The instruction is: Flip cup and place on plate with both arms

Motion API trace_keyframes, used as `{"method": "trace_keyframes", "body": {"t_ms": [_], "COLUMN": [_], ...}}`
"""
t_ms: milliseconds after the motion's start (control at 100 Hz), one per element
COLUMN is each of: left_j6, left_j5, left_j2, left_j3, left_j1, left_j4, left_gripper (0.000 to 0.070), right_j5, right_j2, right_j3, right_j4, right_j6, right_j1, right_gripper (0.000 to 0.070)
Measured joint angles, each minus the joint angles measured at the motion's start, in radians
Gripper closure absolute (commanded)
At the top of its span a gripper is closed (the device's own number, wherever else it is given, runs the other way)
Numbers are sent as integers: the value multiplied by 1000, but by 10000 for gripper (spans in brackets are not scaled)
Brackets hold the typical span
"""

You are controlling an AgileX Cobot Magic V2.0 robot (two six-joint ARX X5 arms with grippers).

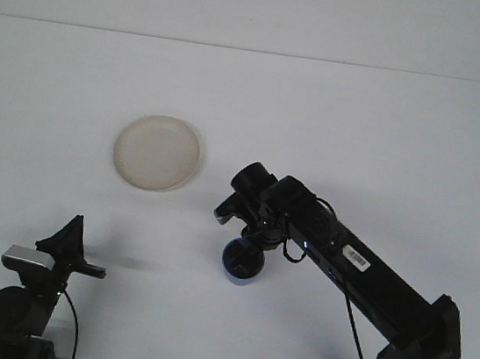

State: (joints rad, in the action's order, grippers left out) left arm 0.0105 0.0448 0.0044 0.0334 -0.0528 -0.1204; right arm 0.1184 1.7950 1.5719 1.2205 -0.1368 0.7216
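Note:
A blue cup (pixel 240 264) sits on the table just below my right gripper (pixel 247 244), which is opening; the cup's dark opening shows, tilted toward the camera. The cream round plate (pixel 157 152) lies on the white table to the upper left of the cup, with nothing on it. My left gripper (pixel 69 247) rests low at the front left, far from cup and plate; its fingers point up and forward.
The white table (pixel 387 137) stretches wide behind and to the right. The right arm's black link (pixel 359 279) runs diagonally from the lower right corner toward the cup.

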Motion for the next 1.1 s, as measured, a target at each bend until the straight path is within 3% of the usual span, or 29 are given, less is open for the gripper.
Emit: {"method": "trace_keyframes", "body": {"t_ms": [190,510,690,850,1000,1050,1100], "left_j6": [0,0,3,3,3,3,3], "left_j5": [0,0,0,0,0,0,0], "left_j2": [0,0,0,0,0,0,0], "left_j3": [0,0,0,0,0,0,0], "left_j1": [0,0,0,0,0,0,0], "left_j4": [0,0,0,0,0,-2,-3], "left_gripper": [686,686,686,686,686,686,686], "right_j5": [98,0,-75,-147,-149,-149,-150], "right_j2": [-120,-484,-745,-969,-1167,-1223,-1273], "right_j3": [0,-52,-274,-541,-739,-789,-828], "right_j4": [-32,-226,-417,-572,-670,-689,-693], "right_j6": [-36,-30,35,114,164,172,179], "right_j1": [-90,-425,-578,-620,-620,-620,-620], "right_gripper": [272,272,272,273,276,317,414]}}
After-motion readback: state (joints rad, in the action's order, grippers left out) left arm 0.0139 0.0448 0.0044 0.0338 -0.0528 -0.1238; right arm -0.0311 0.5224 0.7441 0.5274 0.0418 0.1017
